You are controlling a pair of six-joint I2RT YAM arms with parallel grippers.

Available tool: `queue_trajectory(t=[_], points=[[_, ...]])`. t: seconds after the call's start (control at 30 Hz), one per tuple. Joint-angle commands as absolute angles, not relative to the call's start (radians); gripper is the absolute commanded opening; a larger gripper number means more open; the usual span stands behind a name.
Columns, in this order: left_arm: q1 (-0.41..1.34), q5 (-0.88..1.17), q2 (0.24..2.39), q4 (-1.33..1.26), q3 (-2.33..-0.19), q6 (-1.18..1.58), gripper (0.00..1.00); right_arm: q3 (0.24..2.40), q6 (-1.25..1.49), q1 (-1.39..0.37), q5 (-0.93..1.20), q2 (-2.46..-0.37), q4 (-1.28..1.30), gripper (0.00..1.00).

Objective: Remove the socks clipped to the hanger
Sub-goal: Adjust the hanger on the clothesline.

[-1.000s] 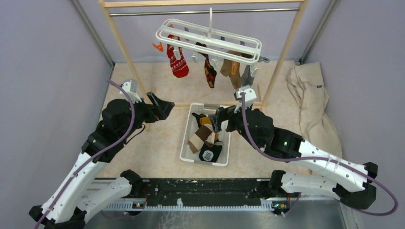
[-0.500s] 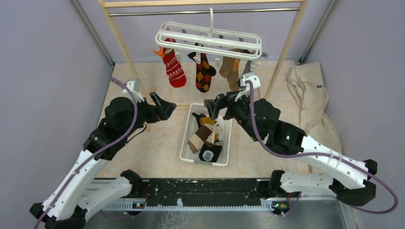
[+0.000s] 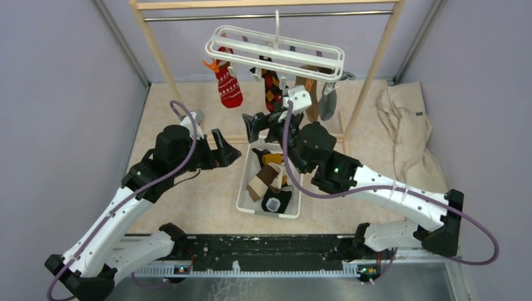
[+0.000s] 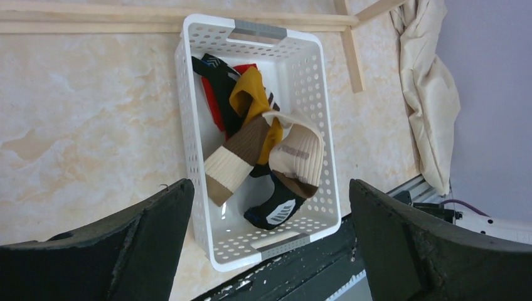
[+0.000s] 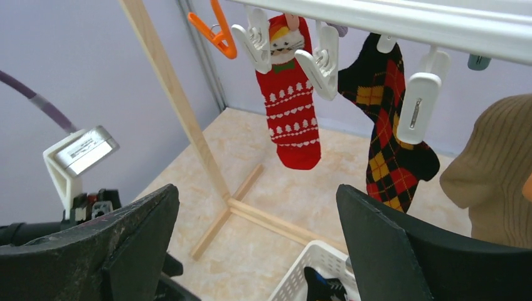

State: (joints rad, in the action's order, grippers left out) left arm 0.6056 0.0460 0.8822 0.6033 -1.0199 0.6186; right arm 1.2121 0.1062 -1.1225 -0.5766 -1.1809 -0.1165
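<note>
Hanger (image 3: pixel 276 50) hangs on the rack with what looks like four socks clipped; the rest lie in the basket (image 3: pixel 246 188). Right gripper (image 3: pixel 262 123) is wide and empty just below the argyle sock (image 5: pixel 386 119); left gripper (image 3: pixel 224 149) is wide beside the basket. Pinch the argyle mid-leg and pull straight down so the hanger doesn't swing.

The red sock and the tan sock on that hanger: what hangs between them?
A dark argyle sock hangs between the red sock and the tan sock, a white clip dangling in front of it; the right wrist view shows this.
</note>
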Motion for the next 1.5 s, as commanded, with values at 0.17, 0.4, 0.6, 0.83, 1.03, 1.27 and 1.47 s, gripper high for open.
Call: queue_trajectory(t=[0.17,0.4,0.6,0.83,1.03,1.27,1.47], points=[[0.609,0.079,0.861,0.658,-1.057,0.609,0.99,1.328,0.094,-1.095,-0.601,-1.302,-0.268,0.97],[0.61,0.11,0.922,0.536,-1.032,0.609,0.99,1.288,0.184,-1.068,-0.563,-1.283,-0.22,0.9],[0.612,0.155,1.042,0.462,-1.091,0.603,0.99,1.238,0.204,-1.065,-0.534,-1.241,-0.204,0.65],[0.613,0.169,1.099,0.391,-1.127,0.609,0.99,1.239,0.219,-1.009,-0.466,-1.192,-0.13,0.33],[0.615,0.156,1.085,0.356,-1.115,0.605,0.99,1.321,0.337,-0.891,-0.303,-1.181,0.086,0.16],[0.614,0.119,1.028,0.3,-1.072,0.583,0.99,1.455,0.338,-0.791,-0.259,-1.163,0.373,0.18],[0.614,0.108,1.055,0.309,-1.123,0.551,0.99,1.482,0.343,-0.696,-0.284,-1.128,0.415,0.28]])
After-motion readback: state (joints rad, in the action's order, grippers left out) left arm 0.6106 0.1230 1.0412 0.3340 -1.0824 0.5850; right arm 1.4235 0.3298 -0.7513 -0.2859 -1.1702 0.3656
